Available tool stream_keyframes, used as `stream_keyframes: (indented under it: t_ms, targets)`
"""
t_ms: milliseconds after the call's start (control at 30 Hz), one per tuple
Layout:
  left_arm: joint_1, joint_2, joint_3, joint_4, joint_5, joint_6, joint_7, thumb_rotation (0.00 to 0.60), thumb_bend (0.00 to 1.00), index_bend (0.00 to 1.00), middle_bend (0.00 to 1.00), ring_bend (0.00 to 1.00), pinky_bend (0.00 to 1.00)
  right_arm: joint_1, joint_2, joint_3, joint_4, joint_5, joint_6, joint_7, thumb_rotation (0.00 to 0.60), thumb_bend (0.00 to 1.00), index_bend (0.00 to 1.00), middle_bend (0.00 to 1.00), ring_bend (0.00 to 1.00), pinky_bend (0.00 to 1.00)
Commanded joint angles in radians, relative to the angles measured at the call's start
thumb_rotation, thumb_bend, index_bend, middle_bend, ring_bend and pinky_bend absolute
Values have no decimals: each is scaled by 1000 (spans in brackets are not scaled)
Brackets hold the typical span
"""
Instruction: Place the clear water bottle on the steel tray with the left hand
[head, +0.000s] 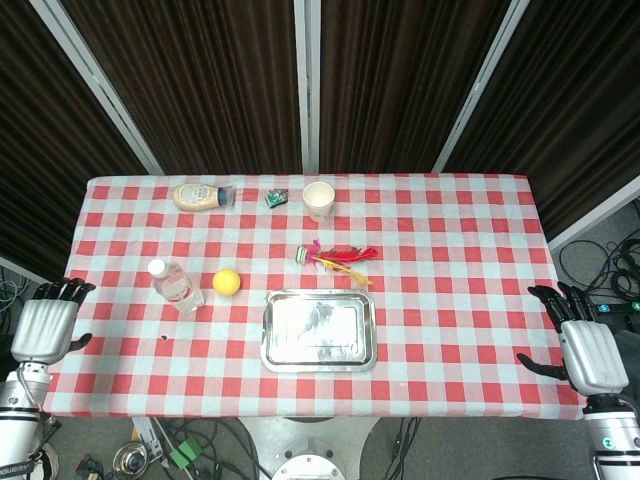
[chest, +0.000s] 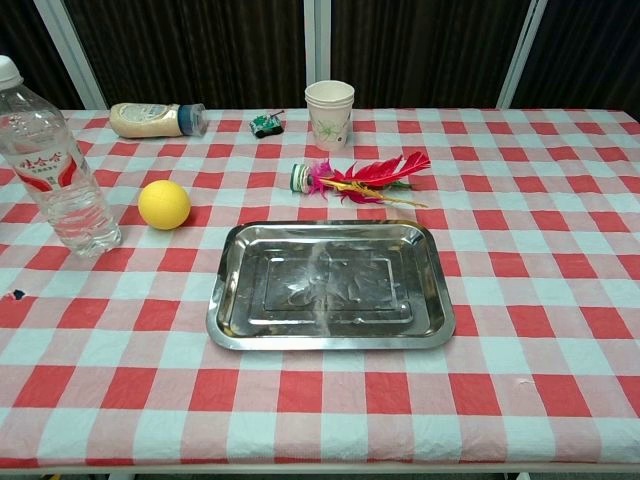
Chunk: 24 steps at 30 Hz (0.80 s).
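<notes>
The clear water bottle (head: 175, 284) (chest: 52, 162) stands upright on the checked cloth at the left, white cap on, red label. The steel tray (head: 319, 329) (chest: 330, 285) lies empty near the table's front middle, to the right of the bottle. My left hand (head: 45, 325) hangs off the table's left edge, fingers apart, holding nothing, well left of the bottle. My right hand (head: 585, 348) sits at the right edge, also open and empty. Neither hand shows in the chest view.
A yellow ball (head: 227, 282) (chest: 164, 204) lies between bottle and tray. A feather shuttlecock (head: 340, 259) (chest: 365, 175) rests just behind the tray. At the back are a paper cup (head: 319, 200) (chest: 330, 114), a lying sauce bottle (head: 203, 195) (chest: 158, 119) and a small green toy (head: 276, 198) (chest: 266, 124).
</notes>
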Motion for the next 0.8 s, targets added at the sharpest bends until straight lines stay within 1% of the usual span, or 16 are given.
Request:
stream_keyframes:
  t_ms: [33,233,333,400,500,667,733,800]
  targets:
    - [-8,-5,-3,1,-5,-6,-7,600,149,321,324,214,266,0,0,0,0,1,-2,-1,600,44,150,140,0,44]
    - [-29,-10,-37,-59,-41,-15,-69,600,149,321,324,214,266,-1,-4,0,6,-26,11,20,600,44,150,140,0,44]
    - [-38,-6,-40,-62,-44,-21,-71,600,148,321,324,214,265,-7,-1,-2,6,-44,27,35,600,44,150,140,0,44]
    - [-40,-8,-41,-64,-51,-26,-96,600,149,321,324,214,266,-11,3,-2,5,-49,38,44,600,45,150,140,0,44]
    - [-39,-27,-47,-59,-50,-28,-191,600,147,321,324,214,266,-21,9,1,2,-58,60,52,600,45,150,140,0,44]
    - [-29,-92,-57,-41,-33,-20,-441,600,128,320,324,214,265,-38,16,5,-5,-85,109,42,600,44,150,141,0,44]
    - [-27,-122,-65,-43,-33,-24,-553,600,118,314,324,214,265,-44,17,5,-9,-90,121,38,600,44,150,141,0,44]
    - [-31,-148,-72,-38,-30,-30,-635,600,113,310,325,214,265,-44,17,5,-9,-89,119,38,600,44,150,141,0,44]
